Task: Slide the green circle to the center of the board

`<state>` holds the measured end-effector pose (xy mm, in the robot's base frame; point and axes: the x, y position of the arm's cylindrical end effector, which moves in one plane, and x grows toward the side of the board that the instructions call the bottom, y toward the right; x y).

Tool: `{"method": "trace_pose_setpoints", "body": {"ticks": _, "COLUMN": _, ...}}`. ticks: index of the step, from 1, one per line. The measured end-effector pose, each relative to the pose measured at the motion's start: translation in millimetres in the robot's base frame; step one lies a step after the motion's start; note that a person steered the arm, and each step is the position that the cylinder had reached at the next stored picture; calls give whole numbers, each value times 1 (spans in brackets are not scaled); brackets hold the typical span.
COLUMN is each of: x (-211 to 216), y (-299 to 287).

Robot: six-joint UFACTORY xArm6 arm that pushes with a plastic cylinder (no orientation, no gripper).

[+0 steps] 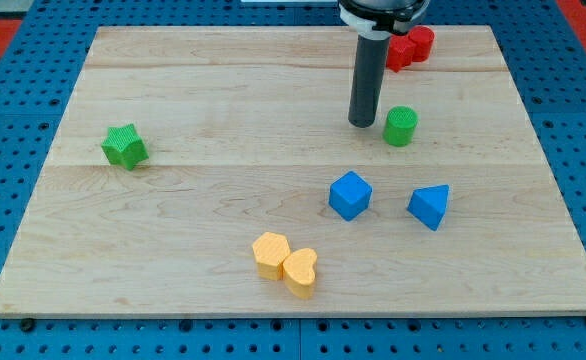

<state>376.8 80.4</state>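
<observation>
The green circle (400, 126) is a short green cylinder on the wooden board (223, 230), right of the board's middle and toward the view's top. My tip (362, 123) rests on the board just to the circle's left, with a small gap between them. The dark rod rises from the tip to the view's top edge.
A green star (125, 146) lies at the view's left. A blue cube (350, 195) and a blue triangle (430, 206) lie below the green circle. Two yellow blocks (284, 264) touch each other near the bottom edge. Red blocks (410, 46) sit at the top, behind the rod.
</observation>
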Motion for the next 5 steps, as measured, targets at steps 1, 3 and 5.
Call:
{"method": "trace_pose_setpoints", "body": {"ticks": 1, "x": -9, "y": 14}}
{"method": "trace_pose_setpoints", "body": {"ticks": 3, "x": -29, "y": 103}}
{"method": "trace_pose_setpoints", "body": {"ticks": 5, "x": 32, "y": 25}}
